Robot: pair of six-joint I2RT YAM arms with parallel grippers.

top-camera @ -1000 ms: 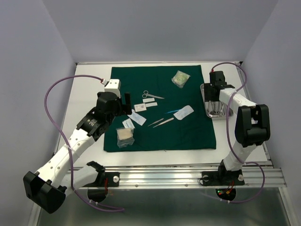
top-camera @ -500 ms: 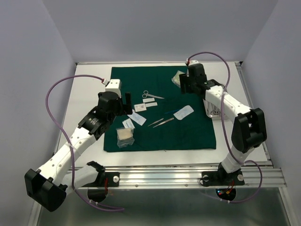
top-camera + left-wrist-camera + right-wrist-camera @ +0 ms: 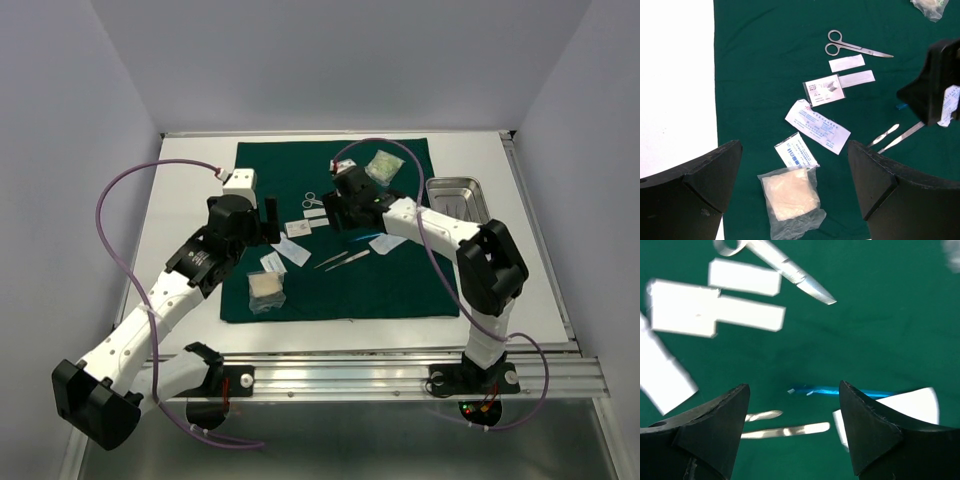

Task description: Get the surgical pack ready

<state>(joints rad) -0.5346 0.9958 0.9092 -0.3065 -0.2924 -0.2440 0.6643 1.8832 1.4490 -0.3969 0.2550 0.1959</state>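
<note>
The dark green drape [image 3: 400, 285] is spread flat over the middle of the table. Scissors [image 3: 855, 47], forceps [image 3: 345, 259], flat white packets [image 3: 817, 126] and a bagged gauze pad [image 3: 790, 195] lie on it. The steel tray [image 3: 455, 192] sits on the white table just right of the drape. My right gripper [image 3: 335, 205] hovers open over the drape's middle, above a blue-handled tool [image 3: 840, 390] and the forceps [image 3: 785, 430], holding nothing. My left gripper [image 3: 795, 147] hangs open above the gauze pad and a small printed packet [image 3: 796, 150].
A second clear bag of gauze [image 3: 384, 166] lies near the drape's far right corner. Two white strips [image 3: 846, 63] sit below the scissors. Another white packet [image 3: 393, 238] lies right of the forceps. A metal rail [image 3: 400, 375] runs along the near edge.
My right arm has swung left from over the steel tray to the middle of the drape, and its jaws stand slightly wider. The left arm has barely moved.
</note>
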